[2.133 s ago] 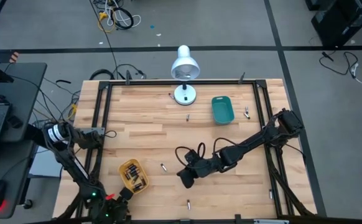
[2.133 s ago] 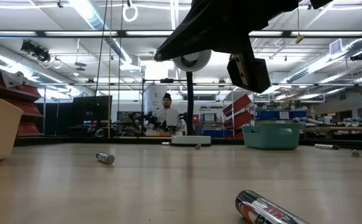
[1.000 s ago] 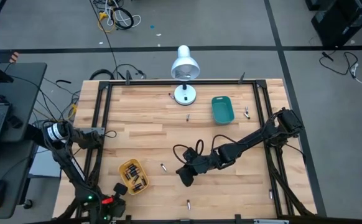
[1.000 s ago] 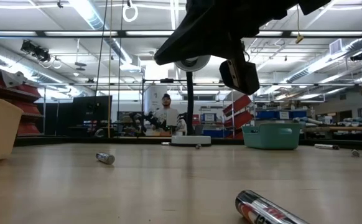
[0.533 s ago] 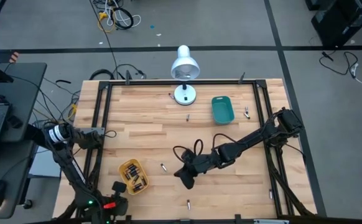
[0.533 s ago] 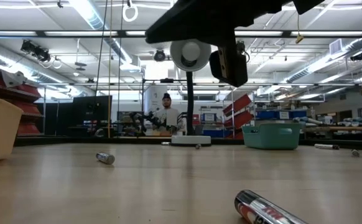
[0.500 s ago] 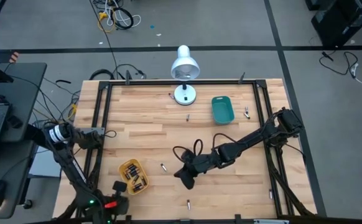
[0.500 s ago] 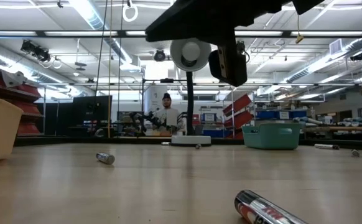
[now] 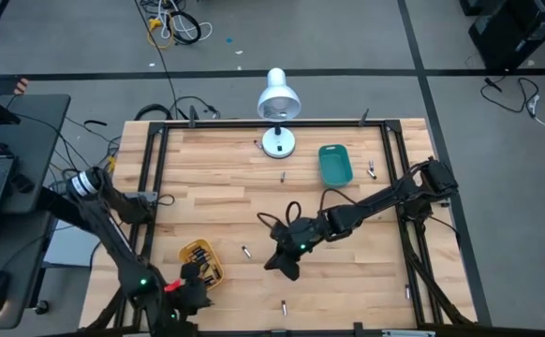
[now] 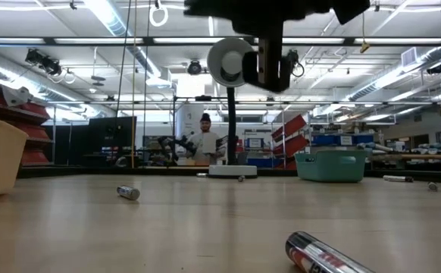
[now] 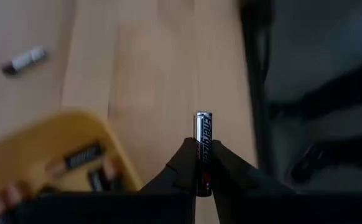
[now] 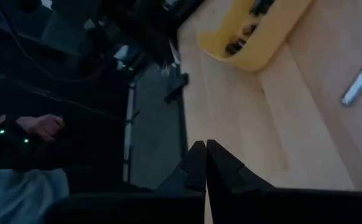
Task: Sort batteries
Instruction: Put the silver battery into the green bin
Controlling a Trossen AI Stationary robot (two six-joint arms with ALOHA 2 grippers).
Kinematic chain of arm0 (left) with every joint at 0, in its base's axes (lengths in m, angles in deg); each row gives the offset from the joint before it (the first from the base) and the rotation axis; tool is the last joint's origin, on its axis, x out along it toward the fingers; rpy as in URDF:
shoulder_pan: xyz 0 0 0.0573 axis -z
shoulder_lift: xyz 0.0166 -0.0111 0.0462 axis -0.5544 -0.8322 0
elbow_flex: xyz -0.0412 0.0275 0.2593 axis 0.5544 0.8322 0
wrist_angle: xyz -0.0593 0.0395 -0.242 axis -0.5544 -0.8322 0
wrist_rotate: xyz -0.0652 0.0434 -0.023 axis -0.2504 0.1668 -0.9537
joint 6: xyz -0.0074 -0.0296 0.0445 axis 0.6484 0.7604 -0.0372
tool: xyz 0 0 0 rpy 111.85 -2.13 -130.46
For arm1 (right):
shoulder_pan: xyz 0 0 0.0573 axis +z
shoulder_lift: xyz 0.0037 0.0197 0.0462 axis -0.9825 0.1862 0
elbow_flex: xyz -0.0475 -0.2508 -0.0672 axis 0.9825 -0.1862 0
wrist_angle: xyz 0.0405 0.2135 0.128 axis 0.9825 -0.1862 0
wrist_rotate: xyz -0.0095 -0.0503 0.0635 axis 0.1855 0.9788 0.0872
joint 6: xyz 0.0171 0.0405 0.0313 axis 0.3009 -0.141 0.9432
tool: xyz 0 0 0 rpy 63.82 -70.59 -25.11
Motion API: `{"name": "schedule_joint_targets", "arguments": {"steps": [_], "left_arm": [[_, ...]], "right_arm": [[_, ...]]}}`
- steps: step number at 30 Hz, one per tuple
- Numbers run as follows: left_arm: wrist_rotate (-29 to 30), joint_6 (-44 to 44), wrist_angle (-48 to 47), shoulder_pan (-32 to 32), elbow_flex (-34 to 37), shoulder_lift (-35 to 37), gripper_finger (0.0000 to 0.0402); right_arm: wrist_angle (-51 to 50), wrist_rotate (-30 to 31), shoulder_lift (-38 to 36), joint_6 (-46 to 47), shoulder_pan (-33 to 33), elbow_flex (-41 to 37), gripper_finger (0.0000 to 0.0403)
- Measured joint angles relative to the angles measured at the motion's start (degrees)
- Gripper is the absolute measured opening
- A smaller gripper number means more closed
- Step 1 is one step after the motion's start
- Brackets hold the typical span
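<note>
A battery is showing an upright brand mark resembling "Energizer", though its letters are blurring. No other lettering is reading clearly.

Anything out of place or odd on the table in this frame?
Nothing looks damaged or spilled. Loose batteries still lie scattered on the wooden table, one near the yellow tray at, another by the front edge. The left gripper holds a battery beside that tray; the right gripper is shut and empty.
</note>
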Motion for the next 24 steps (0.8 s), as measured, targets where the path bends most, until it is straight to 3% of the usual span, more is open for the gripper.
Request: {"name": "schedule_joint_targets", "arguments": {"steps": [7, 14, 18, 24], "left_arm": [[5.7, -6.3, 2.1, -6.8, -2.6, 1.9, 0.0037], [6.7, -12.0, 12.7, -17.9, -2.6, 1.9, 0.0037], [4.7, -15.5, 16.4, -24.6, -2.7, 2.0, 0.0037], [-3.3, -16.8, 16.7, -36.2, -2.7, 2.0, 0.0037]], "right_arm": [[-2.7, 0.4, -6.7, -6.7, -1.1, 0.0, 0.0000], [-22.8, 10.7, -13.3, -13.3, -4.5, 0.0, 0.0010], [-37.7, 18.2, -17.3, -9.8, -7.7, 0.0, 0.0018], [-52.3, 23.9, -24.3, -7.5, -11.4, 0.0, 0.0025]]}}
